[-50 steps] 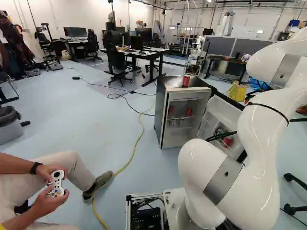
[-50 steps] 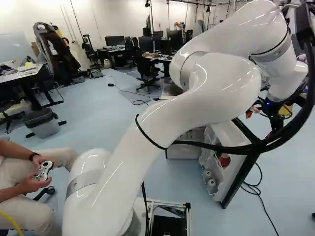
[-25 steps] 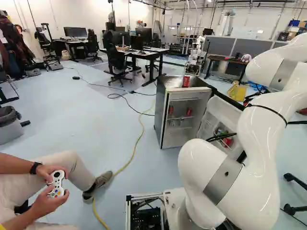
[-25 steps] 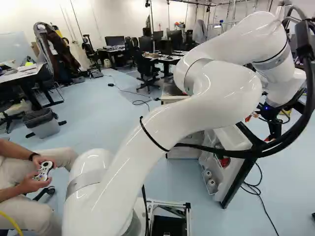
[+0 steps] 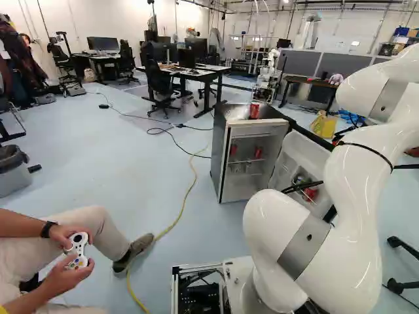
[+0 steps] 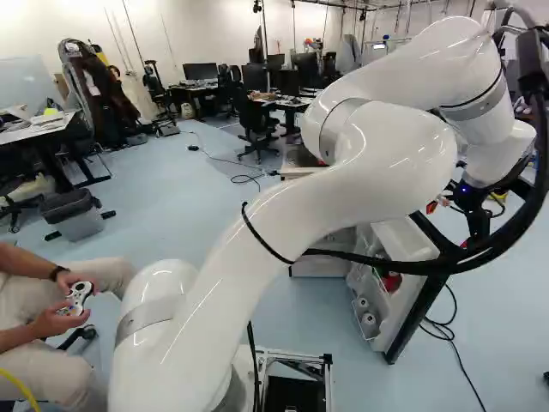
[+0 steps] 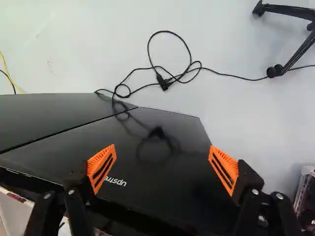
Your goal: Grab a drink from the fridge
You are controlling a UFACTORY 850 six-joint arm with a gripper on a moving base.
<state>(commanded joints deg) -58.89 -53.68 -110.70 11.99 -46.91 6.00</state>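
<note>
Beyond the door, the gripper (image 6: 450,225) shows at the right of the right base view. Seen in the wrist view, the gripper (image 7: 162,160) is open, its orange pads wide apart with nothing between them; the door's glossy black outer face (image 7: 162,128) lies ahead of and under it. The fridge (image 5: 225,160) stands with its door (image 5: 298,157) swung out. Red cans (image 5: 258,152) are on an inner shelf, another red can (image 5: 254,111) stands on top, and a red can (image 6: 391,281) sits in the door rack.
A seated person's hands hold a controller (image 5: 77,250) at the left. Black cables (image 7: 170,78) lie on the floor past the door, near a chair's black leg (image 7: 290,10). A yellow cable (image 5: 191,186) runs beside the fridge. Desks (image 5: 196,73) and another robot (image 5: 265,82) stand behind.
Over the last second the arm has sunk a little, taking the gripper slightly down and leftward in the right base view. Fridge, door and cans stay put; the base has not moved.
</note>
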